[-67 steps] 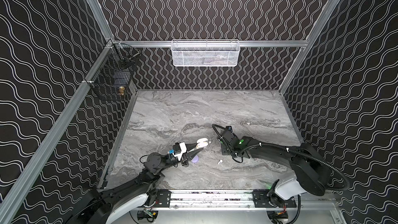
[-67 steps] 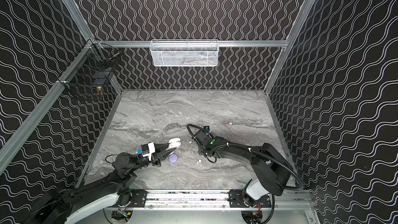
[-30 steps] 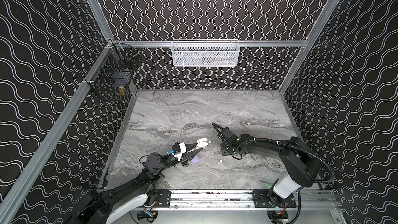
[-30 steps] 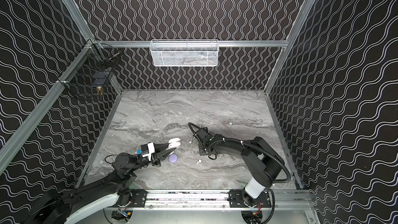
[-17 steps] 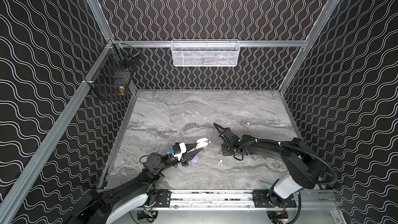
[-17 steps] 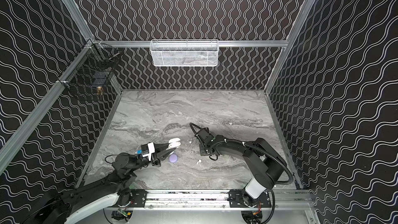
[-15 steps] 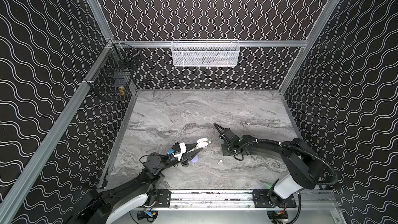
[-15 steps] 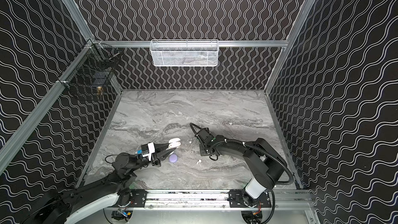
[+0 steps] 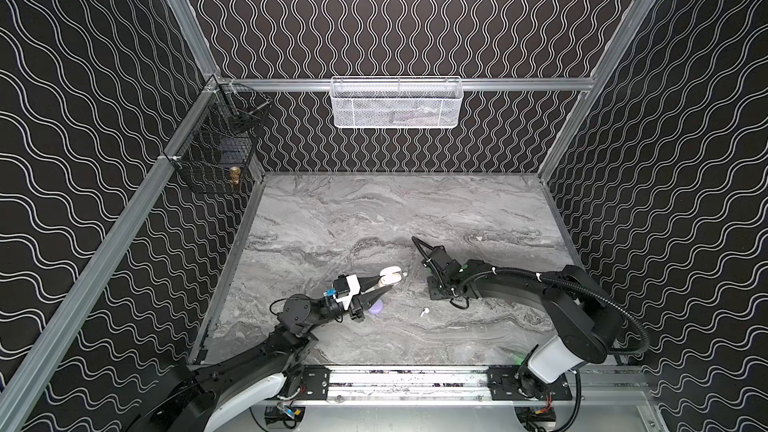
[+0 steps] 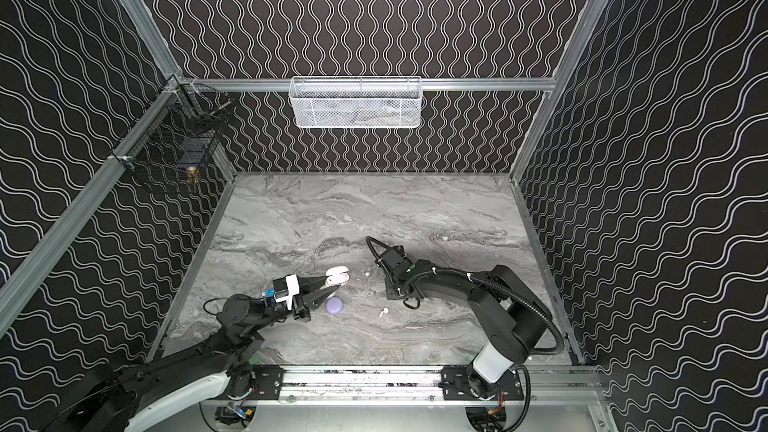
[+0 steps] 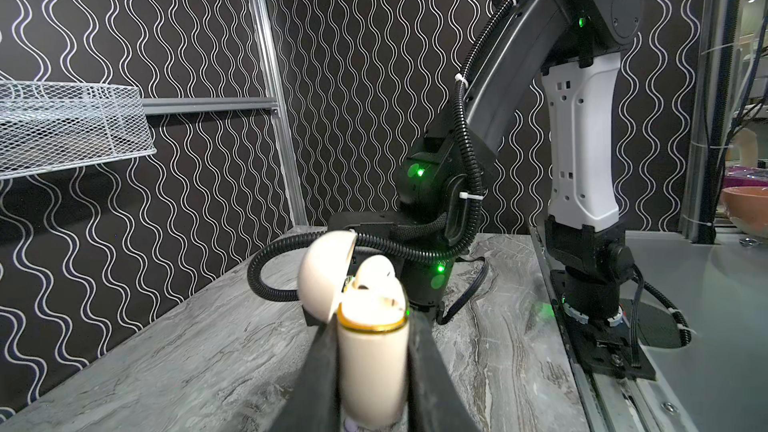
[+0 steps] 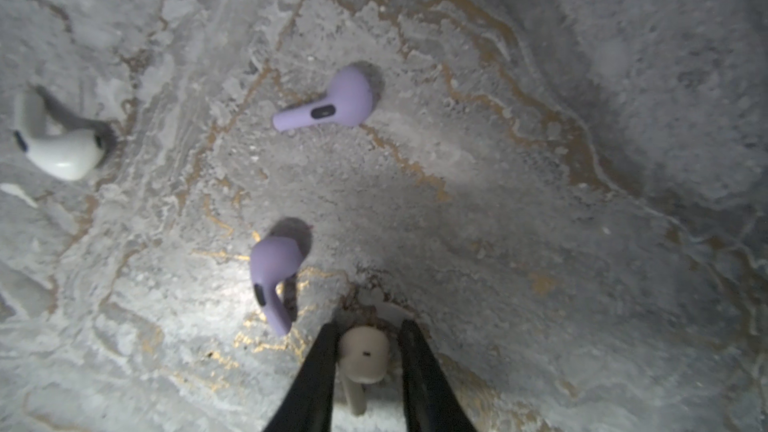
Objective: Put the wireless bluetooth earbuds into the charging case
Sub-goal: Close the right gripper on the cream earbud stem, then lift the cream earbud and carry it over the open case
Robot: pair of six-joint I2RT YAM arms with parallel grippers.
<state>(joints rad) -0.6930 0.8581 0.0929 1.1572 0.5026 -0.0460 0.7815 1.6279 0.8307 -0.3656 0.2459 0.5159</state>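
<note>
**A:** What does the left gripper (image 11: 372, 322) have?

**B:** It is pressed tight on the cream case (image 11: 372, 367) and holds it upright. The lid (image 11: 326, 272) is swung open. One pale earbud (image 11: 374, 274) sits inside, with its head poking above the gold rim.

**A:** And the right gripper (image 12: 369, 328)?

**B:** It points down at the table (image 9: 374, 218). Its fingers stand a little apart, one on each side of a loose cream earbud (image 12: 363, 355) lying there. I cannot tell whether they pinch it.

**A:** Are there more earbuds lying out?

**B:** Yes, in the right wrist view. The near purple earbud (image 12: 274, 276) lies just beside the gripper, and the far purple earbud (image 12: 332, 105) lies beyond it. A white earbud (image 12: 58, 147) lies well off to one side. All of them are bare on the table, in no case.

**A:** Are there other containers?

**B:** A purple case (image 10: 334, 305) lies closed on the table just beside the left gripper. A white mesh basket (image 9: 395, 103) hangs on the back rail with something grey in it, too unclear to name. A black wire basket (image 9: 212, 155) on the left wall holds a small brass-coloured thing (image 9: 235, 174).
</note>
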